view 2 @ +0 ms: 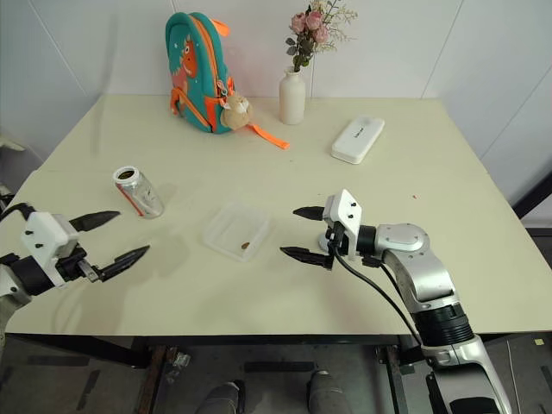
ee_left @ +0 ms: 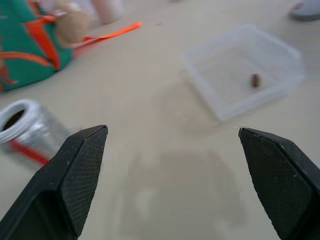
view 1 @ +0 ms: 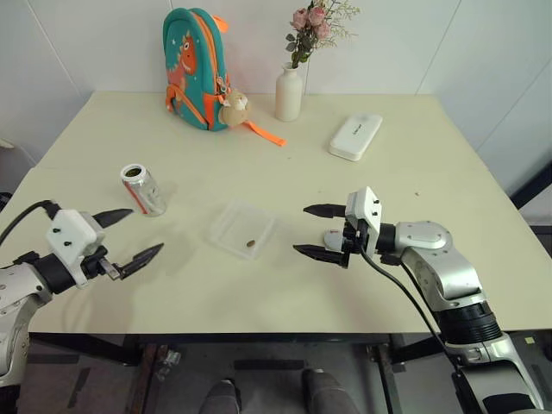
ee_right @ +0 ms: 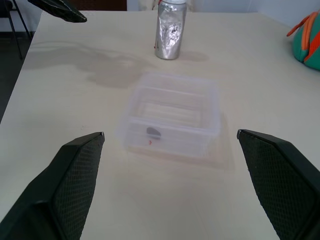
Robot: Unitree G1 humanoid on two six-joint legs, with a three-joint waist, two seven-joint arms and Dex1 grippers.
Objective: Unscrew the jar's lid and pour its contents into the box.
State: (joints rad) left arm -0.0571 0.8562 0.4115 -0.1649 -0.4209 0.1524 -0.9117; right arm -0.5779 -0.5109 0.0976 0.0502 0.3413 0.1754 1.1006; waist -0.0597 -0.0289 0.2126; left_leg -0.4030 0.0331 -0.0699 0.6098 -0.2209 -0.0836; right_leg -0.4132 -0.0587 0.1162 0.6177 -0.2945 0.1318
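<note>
The jar (view 1: pixel 143 189) stands upright on the table's left side, silvery with a red and white label, its wide mouth uncovered. The box (view 1: pixel 231 226), a shallow clear tray, sits mid-table with the contents (view 1: pixel 250 244), a tiny brown piece, lying inside. My left gripper (view 1: pixel 144 231) hovers open in front of the jar, apart from it and holding nothing. My right gripper (view 1: pixel 301 228) is open just right of the box, pointing at it, empty. A pale grey round piece (view 1: pixel 332 235), seemingly the lid, lies on the table under that gripper's base.
At the back of the table stand a teal backpack (view 1: pixel 197 69) with an orange strap and a white vase (view 1: pixel 290 93) of flowers. A white oblong case (view 1: pixel 355 136) lies back right. The table's front edge runs just below both grippers.
</note>
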